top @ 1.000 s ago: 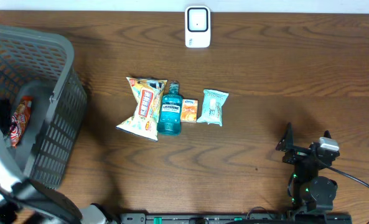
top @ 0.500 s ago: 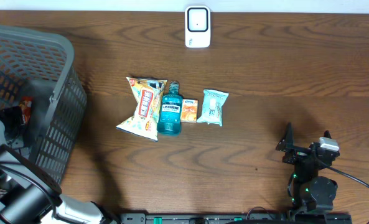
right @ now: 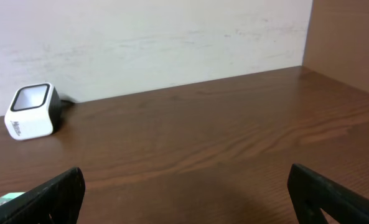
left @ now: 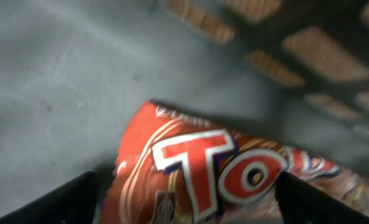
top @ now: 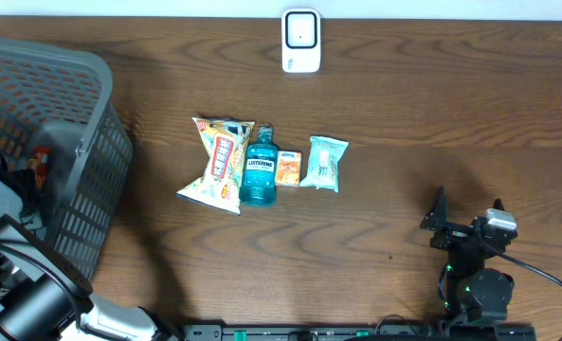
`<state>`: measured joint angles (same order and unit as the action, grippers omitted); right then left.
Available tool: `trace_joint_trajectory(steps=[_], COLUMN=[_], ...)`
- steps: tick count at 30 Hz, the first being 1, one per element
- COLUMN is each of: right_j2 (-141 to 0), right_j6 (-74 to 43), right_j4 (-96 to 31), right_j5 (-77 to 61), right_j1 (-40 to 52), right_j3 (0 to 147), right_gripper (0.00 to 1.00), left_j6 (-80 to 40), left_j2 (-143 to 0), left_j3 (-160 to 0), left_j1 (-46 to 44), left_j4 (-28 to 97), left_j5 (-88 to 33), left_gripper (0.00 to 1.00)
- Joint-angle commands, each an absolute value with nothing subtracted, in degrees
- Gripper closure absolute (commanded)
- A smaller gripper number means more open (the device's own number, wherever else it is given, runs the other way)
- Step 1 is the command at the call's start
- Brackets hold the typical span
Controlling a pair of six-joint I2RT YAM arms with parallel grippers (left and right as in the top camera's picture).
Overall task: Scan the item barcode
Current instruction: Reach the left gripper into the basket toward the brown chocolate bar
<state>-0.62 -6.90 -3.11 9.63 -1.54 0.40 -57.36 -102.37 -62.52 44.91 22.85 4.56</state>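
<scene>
A red snack packet (left: 234, 174) with big white letters lies on the grey floor of the basket (top: 81, 142). In the left wrist view it fills the space between my left gripper's (left: 187, 199) black fingers (left: 66, 199). The jaws stand wide on either side of it, open, with a gap at the left finger. From overhead only a sliver of the packet (top: 40, 163) shows beside the arm. The white barcode scanner (top: 300, 41) stands at the table's far edge. My right gripper (right: 187, 199) is open over bare wood near the front right, holding nothing.
A yellow chip bag (top: 219, 163), a blue Listerine bottle (top: 259, 166), a small orange box (top: 288, 168) and a pale green tissue pack (top: 323, 163) lie in a row mid-table. The tall slatted basket walls surround the left arm.
The left arm has shifted inside the basket and now covers more of the red packet. The right arm and the table items have not moved.
</scene>
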Motion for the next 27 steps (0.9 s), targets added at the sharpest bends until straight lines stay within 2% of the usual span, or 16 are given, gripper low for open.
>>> trace_joint_trajectory(steps=[1,3,5,6,9,17,27], right_j2=[-0.4,-0.4,-0.4,-0.4,-0.4,-0.4,-0.4], right_j6=[-6.1,-6.1,-6.1,-6.1,-6.1,-6.1,-6.1], right_j4=[-3.2,-3.2,-3.2,-3.2,-3.2,-3.3,-3.2], right_j5=[9.5,9.5,9.5,9.5,9.5,9.5,9.5], right_j1=[-1.1,-1.1,-1.1,-1.1,-1.1,-1.1,-1.1], right_j3=[0.3,0.3,0.3,0.3,0.3,0.3,0.3], right_gripper=[0.01,0.01,0.01,0.01,0.01,0.01,0.01], left_j6=[-57.5,-56.6,-55.0,-54.4,-53.1,-49.2,-48.5], left_j2=[-103.4,-103.4,-103.4,-103.4,-103.4,-99.6,-79.4], left_j3=[-59.4,-59.4,-59.4,-59.4,-59.4,-60.1,-60.3], left_j1=[45.1,45.1,45.1,45.1,45.1,45.1,45.1], left_j4=[21.3,20.5,19.2,18.9,19.2,18.7,18.8], left_j5=[5.7,6.1,6.0,6.0,6.0,4.6,-2.9], left_gripper=[0.24,0.36,0.40,0.48,0.92,0.93,0.93])
